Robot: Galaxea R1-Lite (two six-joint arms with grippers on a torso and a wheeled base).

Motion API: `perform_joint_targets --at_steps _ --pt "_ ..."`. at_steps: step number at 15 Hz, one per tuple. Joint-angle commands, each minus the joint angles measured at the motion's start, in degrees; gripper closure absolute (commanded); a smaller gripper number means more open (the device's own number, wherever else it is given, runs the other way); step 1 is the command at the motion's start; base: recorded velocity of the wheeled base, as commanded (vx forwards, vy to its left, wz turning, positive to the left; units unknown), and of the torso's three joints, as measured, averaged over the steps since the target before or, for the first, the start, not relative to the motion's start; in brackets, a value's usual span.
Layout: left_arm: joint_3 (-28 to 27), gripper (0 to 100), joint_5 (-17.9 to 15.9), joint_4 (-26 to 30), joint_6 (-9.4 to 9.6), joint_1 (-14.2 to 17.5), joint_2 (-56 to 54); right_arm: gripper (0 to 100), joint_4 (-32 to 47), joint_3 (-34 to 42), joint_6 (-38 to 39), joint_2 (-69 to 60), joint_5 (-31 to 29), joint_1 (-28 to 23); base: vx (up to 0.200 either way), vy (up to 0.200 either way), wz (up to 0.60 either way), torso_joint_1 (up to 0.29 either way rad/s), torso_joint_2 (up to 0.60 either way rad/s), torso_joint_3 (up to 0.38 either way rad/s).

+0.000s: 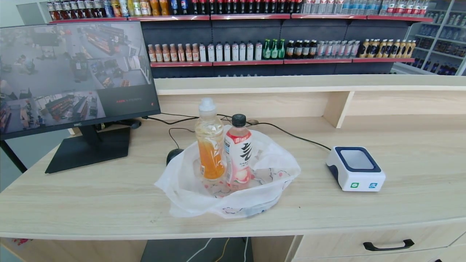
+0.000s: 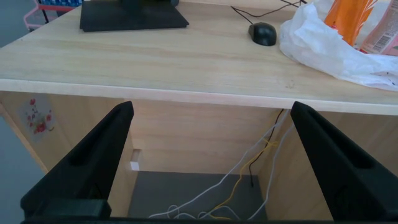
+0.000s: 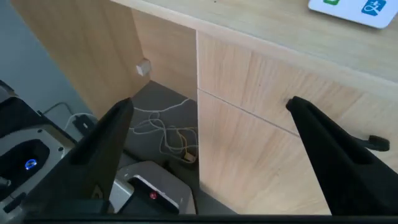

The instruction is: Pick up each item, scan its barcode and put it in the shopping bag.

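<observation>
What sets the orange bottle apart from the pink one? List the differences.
The orange bottle is taller than the pink bottle. The orange bottle has a pale cap, the pink bottle a black one. The orange bottle shows orange drink; the pink bottle wears a white and pink label. Both stand upright in the shopping bag.

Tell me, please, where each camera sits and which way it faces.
Head view: on the head, facing forward and down at the light wooden counter, white plastic shopping bag and white box scanner.
Left wrist view: before the counter's edge, facing across it past the open left tool.
Right wrist view: before the counter, facing its drawer front past the open right tool.
Shared: head and left wrist, bag; head and right wrist, scanner.
</observation>
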Motion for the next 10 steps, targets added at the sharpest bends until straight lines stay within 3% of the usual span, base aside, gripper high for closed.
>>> perform_joint_targets --at_steps 1,2,3,4,5,10 --pt "0.00 0 0.01 0.00 0.00 0.00 -0.02 0 0.09 0.10 0.22 0.87 -0.22 -10.12 0.000 0.000 0.00 0.000 0.00 0.000" --pt "0.00 0 0.01 0.00 0.00 0.00 -0.02 0 0.18 0.10 -1.36 0.43 -0.14 -17.68 0.000 0.000 0.00 0.000 0.00 0.000" --pt "0.00 0 0.01 0.00 0.00 0.00 -0.02 0 0.18 0.10 -1.72 0.07 -0.14 -20.58 0.000 0.000 0.00 0.000 0.00 0.000" --pt "0.00 0 0.01 0.00 0.00 0.00 -0.02 0 0.18 0.01 -1.63 -1.07 -0.14 -28.05 0.000 0.000 0.00 0.000 0.00 0.000" --pt "0.00 0 0.01 0.00 0.00 0.00 -0.02 0 0.18 0.01 -1.45 -1.95 -0.14 -31.13 0.000 0.000 0.00 0.000 0.00 0.000" --pt "0.00 0 0.01 0.00 -0.08 0.00 -0.02 0 0.18 0.01 -1.36 -11.70 -0.14 -30.34 0.000 0.000 0.00 0.000 0.00 0.000"
